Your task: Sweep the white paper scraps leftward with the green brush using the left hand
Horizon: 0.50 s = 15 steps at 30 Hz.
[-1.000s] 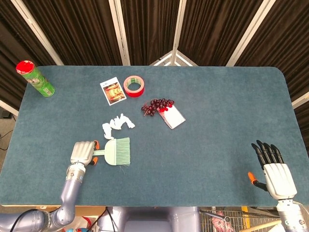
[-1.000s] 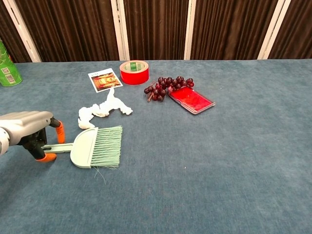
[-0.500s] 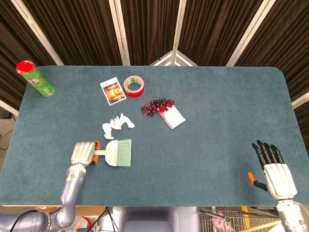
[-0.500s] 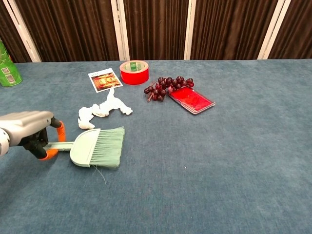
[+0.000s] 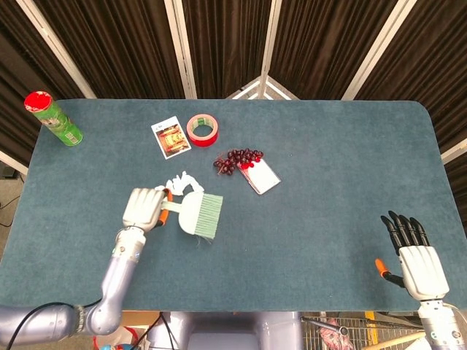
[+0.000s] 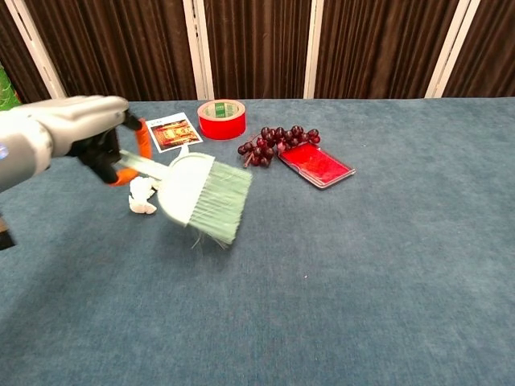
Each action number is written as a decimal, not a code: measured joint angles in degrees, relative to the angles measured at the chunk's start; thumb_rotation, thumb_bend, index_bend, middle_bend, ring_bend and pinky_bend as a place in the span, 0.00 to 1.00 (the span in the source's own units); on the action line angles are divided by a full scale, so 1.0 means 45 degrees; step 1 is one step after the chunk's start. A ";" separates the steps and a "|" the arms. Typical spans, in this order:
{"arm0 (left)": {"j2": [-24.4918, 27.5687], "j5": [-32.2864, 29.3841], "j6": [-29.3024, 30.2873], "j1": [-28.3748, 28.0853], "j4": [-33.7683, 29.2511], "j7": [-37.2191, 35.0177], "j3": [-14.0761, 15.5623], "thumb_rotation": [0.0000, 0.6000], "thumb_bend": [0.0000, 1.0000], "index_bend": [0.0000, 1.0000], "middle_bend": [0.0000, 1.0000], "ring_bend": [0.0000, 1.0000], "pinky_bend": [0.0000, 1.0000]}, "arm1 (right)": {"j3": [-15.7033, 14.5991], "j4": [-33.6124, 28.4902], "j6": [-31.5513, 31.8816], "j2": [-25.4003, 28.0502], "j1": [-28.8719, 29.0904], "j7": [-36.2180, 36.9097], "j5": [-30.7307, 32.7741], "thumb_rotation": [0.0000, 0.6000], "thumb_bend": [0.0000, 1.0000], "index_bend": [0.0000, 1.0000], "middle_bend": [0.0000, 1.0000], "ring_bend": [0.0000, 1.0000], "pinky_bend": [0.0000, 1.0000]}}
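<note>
My left hand [image 5: 144, 207] [image 6: 76, 129] grips the handle of the green brush [image 5: 200, 213] [image 6: 203, 195] and holds it lifted off the table, bristles pointing right and down. The white paper scraps [image 5: 181, 181] [image 6: 143, 196] lie just behind the brush; in both views the brush and hand hide part of them. My right hand [image 5: 417, 255] is held open above the table's near right corner, far from the scraps, and shows only in the head view.
A red tape roll [image 5: 203, 129] [image 6: 221, 118], a small card [image 5: 170, 136] [image 6: 173, 131], dark grapes [image 5: 237, 160] [image 6: 273, 141] and a red flat case [image 5: 260, 174] [image 6: 315, 164] lie behind the scraps. A green can [image 5: 54, 118] stands at the far left.
My left hand has raised the brush off the table and carried it forward and rightward, over the scraps. The right hand has not moved.
</note>
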 measured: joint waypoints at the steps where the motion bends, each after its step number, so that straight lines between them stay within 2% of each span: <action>1: -0.0171 -0.0254 -0.0038 -0.0282 0.0204 0.0241 -0.0174 1.00 0.73 0.75 1.00 1.00 1.00 | 0.0009 0.0001 -0.0007 0.0009 0.0004 0.0023 0.0017 1.00 0.32 0.00 0.00 0.00 0.00; 10: -0.1376 -0.1859 -0.0798 -0.2031 0.2842 0.0987 -0.1147 1.00 0.73 0.76 1.00 1.00 1.00 | 0.0097 0.0011 -0.0172 0.0077 0.0045 0.0428 0.0284 1.00 0.32 0.00 0.00 0.00 0.00; 15: -0.2063 -0.2513 -0.1452 -0.2710 0.4657 0.0907 -0.1419 1.00 0.73 0.76 1.00 1.00 1.00 | 0.0099 -0.0049 -0.0282 0.0110 0.0080 0.0535 0.0345 1.00 0.32 0.00 0.00 0.00 0.00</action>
